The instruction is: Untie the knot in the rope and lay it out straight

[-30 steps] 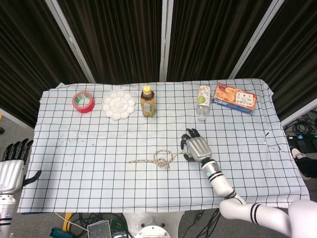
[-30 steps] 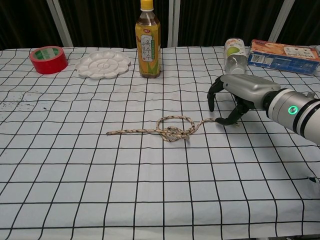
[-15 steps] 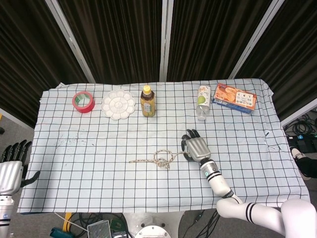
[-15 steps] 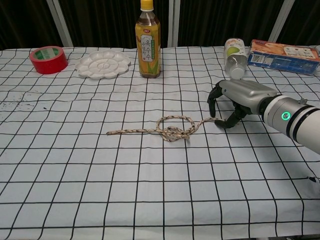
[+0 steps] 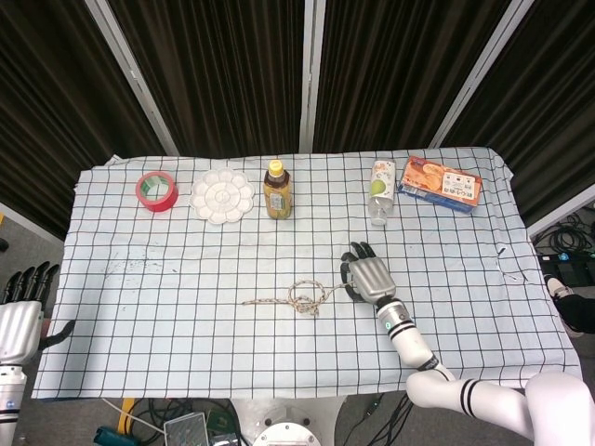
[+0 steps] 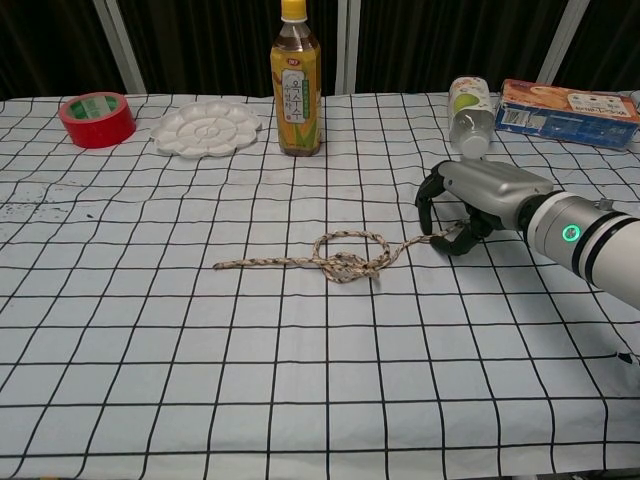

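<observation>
We see the rope (image 6: pixel 335 262) lying near the middle of the checked tablecloth (image 5: pixel 186 307), its knot a loose loop toward the right part, w/ one long end running out to the left and a short end leading right to our right hand (image 6: pixel 468 203). That hand sits palm-down on the cloth, fingers (image 6: pixel 428 196) curled over the rope's right end; thumb and a finger seem to meet at the tip of the rope, but we can't tell for sure if it's actually pinched or just touched. In the head view the right hand (image 5: pixel 369 276) is just right of the knot, forearm running back toward the lower right. Our left hand (image 5: pixel 20 311) hangs off the table's left edge, well apart from the rope — fingers up and spread, holding nothing. Along the far side of the table: a red tape roll (image 5: pixel 156 190), a white paint palette (image 5: pixel 222 195), a tea bottle (image 5: pixel 277 190) standing upright, a small clear bottle (image 5: pixel 381 190) lying down, and an orange-and-blue box (image 5: pixel 440 183) at the far right.
</observation>
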Available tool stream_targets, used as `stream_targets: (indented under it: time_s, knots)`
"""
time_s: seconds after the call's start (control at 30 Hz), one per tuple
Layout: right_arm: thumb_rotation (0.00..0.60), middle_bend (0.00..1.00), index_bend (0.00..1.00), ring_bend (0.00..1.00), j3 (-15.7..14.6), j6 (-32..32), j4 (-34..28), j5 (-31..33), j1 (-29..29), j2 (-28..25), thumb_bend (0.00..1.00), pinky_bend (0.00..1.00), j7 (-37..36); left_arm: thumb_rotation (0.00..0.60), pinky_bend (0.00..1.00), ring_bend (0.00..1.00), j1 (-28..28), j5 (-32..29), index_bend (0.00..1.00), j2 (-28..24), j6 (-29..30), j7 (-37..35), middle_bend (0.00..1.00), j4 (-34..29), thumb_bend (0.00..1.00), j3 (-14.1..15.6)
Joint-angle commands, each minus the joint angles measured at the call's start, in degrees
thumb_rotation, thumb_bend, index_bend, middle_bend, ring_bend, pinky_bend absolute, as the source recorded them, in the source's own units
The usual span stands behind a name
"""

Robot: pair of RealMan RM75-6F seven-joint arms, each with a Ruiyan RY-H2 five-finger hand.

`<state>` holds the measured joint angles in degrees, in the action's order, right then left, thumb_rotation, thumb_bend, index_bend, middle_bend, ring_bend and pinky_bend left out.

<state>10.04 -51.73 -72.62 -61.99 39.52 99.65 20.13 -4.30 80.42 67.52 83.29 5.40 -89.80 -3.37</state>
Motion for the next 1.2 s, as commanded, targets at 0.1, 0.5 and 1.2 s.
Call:
stream_targets:
  time_s: [0.1,0.5,1.2]
  knots:
    - [0.6,0.21,0.54,0.0,-0.67,-0.72,-0.03,-1.54,-0.25,-0.13,0.35,0.0,-0.81,0.6,0.0,0.0,0.02,-0.08,0.0,0.02,-0.03,-0.12,0.0,0.1,0.17,0.0]
    - [0.6,0.17,0.47,0.0,-2.07,-3.28,2.84,-6.92,-0.97,1.0,0.35,0.0,-4.27,0.6,0.0,0.0,-0.16,-0.31,0.0,-0.05,-0.67,-0.45,0.0,0.25,0.17,0.07]
    - [0.6,0.18,0.51,0.0,-2.4,-4.12,5.99,-9.33,-1.98,2.65,0.36,0.0,-6.28,0.6,0.0,0.0,0.06,-0.42,0.0,-0.01,-0.49,-0.78,0.0,0.35,0.17,0.17]
